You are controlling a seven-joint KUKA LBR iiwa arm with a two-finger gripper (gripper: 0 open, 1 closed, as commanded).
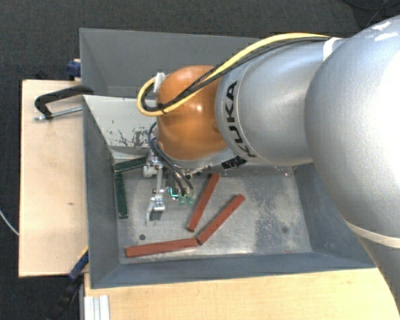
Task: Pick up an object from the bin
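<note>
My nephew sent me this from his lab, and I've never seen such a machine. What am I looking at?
The big silver shape is a robot arm reaching in from the right. The orange dome is a cover on its wrist, with a yellow cable running over it. The single camera looks down from above, slightly from one side. Under the dome hangs the gripper, low inside a grey metal bin. In the bin lie three reddish-brown flat sticks: that one and another lie tilted just right of the gripper, and the third lies along the near wall. Two dark green bars lie to its left. I can't see anything held.
</note>
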